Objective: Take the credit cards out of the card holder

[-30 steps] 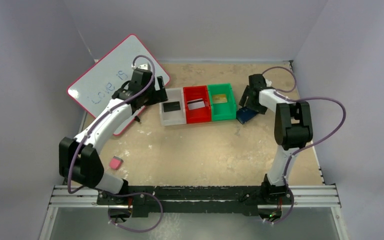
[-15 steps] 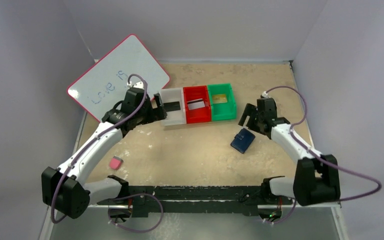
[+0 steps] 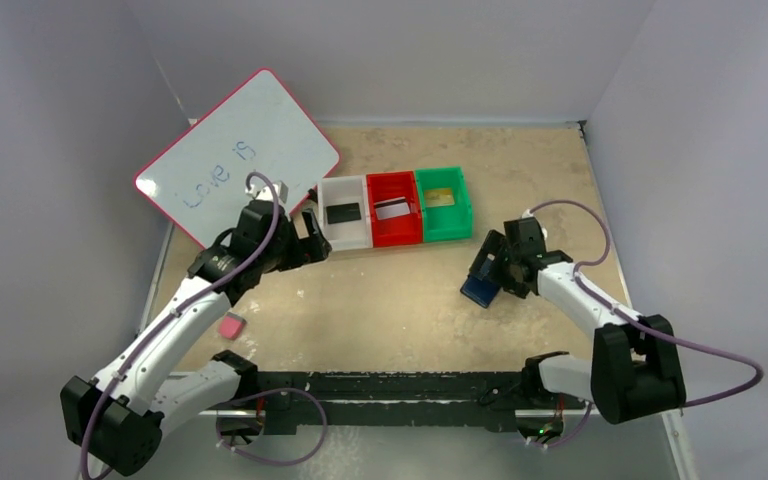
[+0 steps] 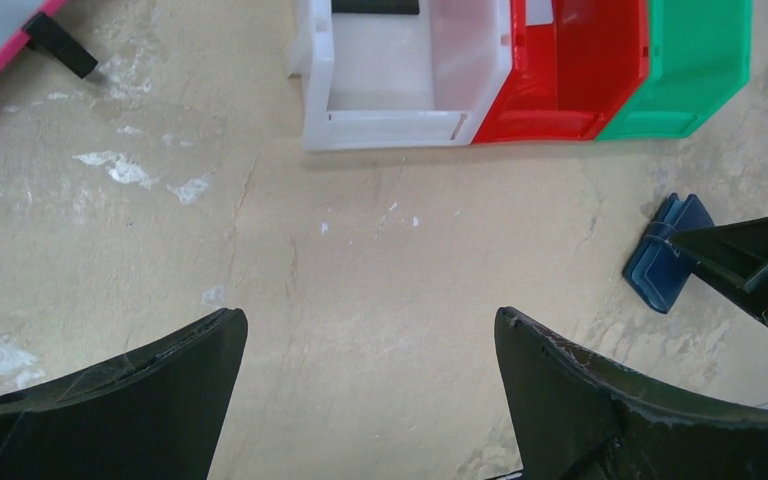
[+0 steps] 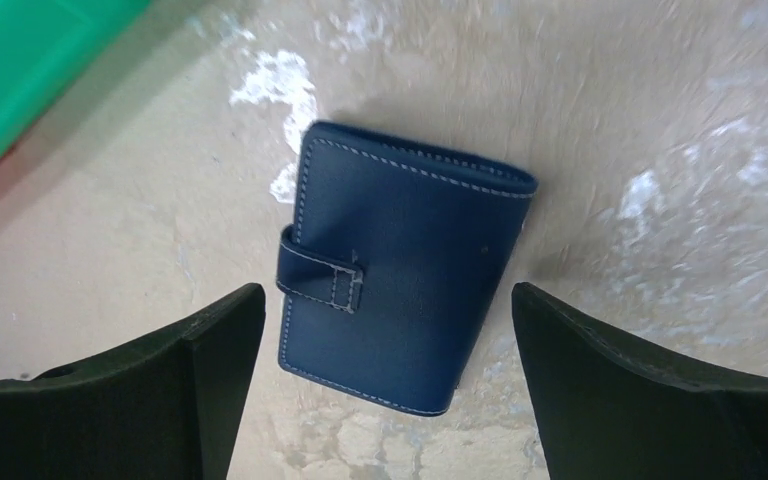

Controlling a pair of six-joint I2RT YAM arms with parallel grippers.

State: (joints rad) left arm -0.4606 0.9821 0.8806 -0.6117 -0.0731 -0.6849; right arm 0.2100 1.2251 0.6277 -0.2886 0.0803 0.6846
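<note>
Top external: three bins sit side by side on the table (image 3: pixel 380 300), white bin (image 3: pixel 345 225), red bin (image 3: pixel 394 222), green bin (image 3: pixel 443 216). A black card (image 3: pixel 343 213) lies in the white one, a silver-grey card (image 3: pixel 392 209) in the red, a gold-tan card (image 3: pixel 440 197) in the green. The card holder (image 3: pixel 479 287) lies on the table right of the bins, partly under the right gripper (image 3: pixel 493 268). The left gripper (image 3: pixel 312 238) hangs near the white bin's near left corner. A whiteboard (image 3: pixel 235 155) leans at far left; a pink eraser (image 3: pixel 231 326) lies near the left arm.

Left wrist: the left gripper (image 4: pixel 370 395) is spread wide, nothing between its fingers, bare table below. The bins are ahead, the holder at right.

Right wrist: the right gripper (image 5: pixel 385 385) is spread wide over the card holder (image 5: pixel 400 270), which lies closed, tab fastened, flat on the table between the fingers, untouched.
</note>
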